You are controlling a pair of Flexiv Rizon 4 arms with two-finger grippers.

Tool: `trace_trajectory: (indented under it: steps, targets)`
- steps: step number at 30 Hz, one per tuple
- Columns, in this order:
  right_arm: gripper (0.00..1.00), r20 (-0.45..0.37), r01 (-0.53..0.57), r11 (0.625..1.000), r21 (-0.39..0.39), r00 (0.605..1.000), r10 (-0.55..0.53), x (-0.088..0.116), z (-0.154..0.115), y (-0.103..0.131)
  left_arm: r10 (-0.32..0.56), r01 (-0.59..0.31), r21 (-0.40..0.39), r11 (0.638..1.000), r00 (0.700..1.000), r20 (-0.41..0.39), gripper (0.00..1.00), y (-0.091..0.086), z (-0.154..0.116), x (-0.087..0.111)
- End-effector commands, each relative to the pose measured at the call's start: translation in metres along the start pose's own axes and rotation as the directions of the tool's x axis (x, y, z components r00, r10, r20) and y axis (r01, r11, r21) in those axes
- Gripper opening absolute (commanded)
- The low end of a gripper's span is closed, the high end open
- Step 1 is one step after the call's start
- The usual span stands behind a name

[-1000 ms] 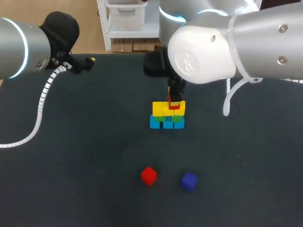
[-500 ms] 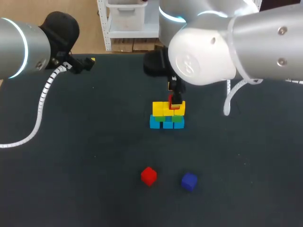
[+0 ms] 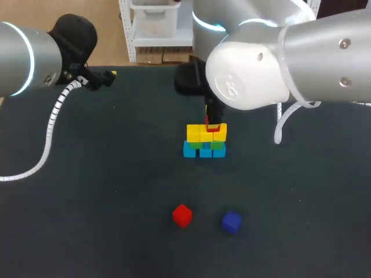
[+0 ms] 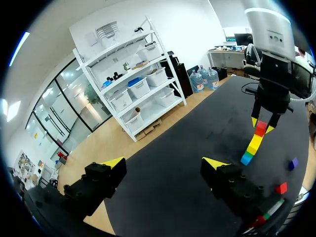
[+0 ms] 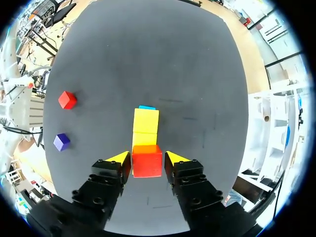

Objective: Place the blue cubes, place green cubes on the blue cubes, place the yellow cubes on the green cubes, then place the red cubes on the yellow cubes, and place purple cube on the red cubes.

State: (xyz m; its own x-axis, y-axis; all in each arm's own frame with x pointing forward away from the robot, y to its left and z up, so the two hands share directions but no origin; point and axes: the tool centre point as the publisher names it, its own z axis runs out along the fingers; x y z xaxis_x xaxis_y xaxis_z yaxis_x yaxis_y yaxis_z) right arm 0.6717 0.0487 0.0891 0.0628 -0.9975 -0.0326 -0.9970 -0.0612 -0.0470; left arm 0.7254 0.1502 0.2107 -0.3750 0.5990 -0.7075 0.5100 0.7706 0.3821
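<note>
The right wrist view shows what the arm mostly hides in the head view: the right pincer clamped on a red cube, directly over the yellow cubes. The left wrist view catches the stack side-on (red over yellow, then green cubes, then blue cubes). The left pincer stands wide apart, holding nothing, by the far left edge of the bench. A loose red cube and the purple cube lie near each other, well apart from the stack.
</note>
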Motion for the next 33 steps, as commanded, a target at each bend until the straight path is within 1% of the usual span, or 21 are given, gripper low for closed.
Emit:
trace_trajectory:
  steps: [1,4,5,6,9,13,16,19,22,24,27,30,33]
  targets:
    - [0.5,0.004,0.0,1.0,-0.001,1.0,0.0,0.001,-0.002,0.002,0.001,-0.001,0.005,1.0,1.0,0.001,1.0,0.001,0.001,0.0]
    - [0.78,0.012,-0.002,1.0,0.001,1.0,0.002,0.002,-0.006,0.003,0.001,-0.001,0.005,1.0,1.0,0.001,1.0,0.001,0.001,0.0]
    - [0.92,0.016,-0.006,1.0,0.004,1.0,0.005,0.003,-0.008,0.004,0.001,-0.001,0.005,1.0,1.0,0.001,1.0,0.001,0.001,0.0]
    - [1.0,0.022,-0.009,1.0,0.01,1.0,0.008,0.004,-0.011,0.004,0.001,-0.001,0.005,1.0,1.0,0.001,1.0,0.001,0.001,0.0]
    - [1.0,0.058,-0.027,0.999,0.023,0.998,0.025,0.009,-0.024,0.005,0.001,-0.001,0.005,1.0,1.0,0.001,1.0,0.001,0.001,0.0]
    - [1.0,0.137,-0.067,0.997,0.041,0.989,0.061,0.021,-0.048,0.002,0.001,-0.001,0.005,1.0,1.0,0.001,1.0,0.001,0.001,0.0]
    - [1.0,0.2,-0.094,0.995,0.04,0.976,0.084,0.032,-0.063,-0.001,0.001,-0.001,0.005,1.0,1.0,0.001,1.0,0.001,0.001,0.0]
    - [1.0,0.257,-0.126,0.991,0.043,0.96,0.111,0.043,-0.071,-0.005,0.001,-0.001,0.005,1.0,1.0,0.001,1.0,0.001,0.001,0.0]
    - [1.0,0.338,-0.162,0.986,0.028,0.93,0.143,0.053,-0.077,-0.007,0.001,-0.001,0.005,1.0,1.0,0.001,1.0,0.001,0.001,0.0]
    - [1.0,0.386,-0.189,0.981,0.031,0.908,0.163,0.059,-0.079,-0.008,0.001,-0.001,0.005,1.0,1.0,0.001,1.0,0.001,0.001,0.0]
    - [1.0,0.47,-0.226,0.974,0.024,0.862,0.188,0.068,-0.082,-0.007,0.001,-0.001,0.005,1.0,1.0,0.001,1.0,0.001,0.001,0.0]
    - [1.0,0.528,-0.26,0.966,0.017,0.822,0.212,0.077,-0.083,-0.007,0.001,-0.001,0.005,1.0,1.0,0.001,1.0,0.001,0.001,0.0]
    - [1.0,0.597,-0.301,0.953,0.025,0.769,0.227,0.087,-0.086,-0.007,0.001,-0.001,0.005,1.0,1.0,0.001,1.0,0.001,0.001,0.0]
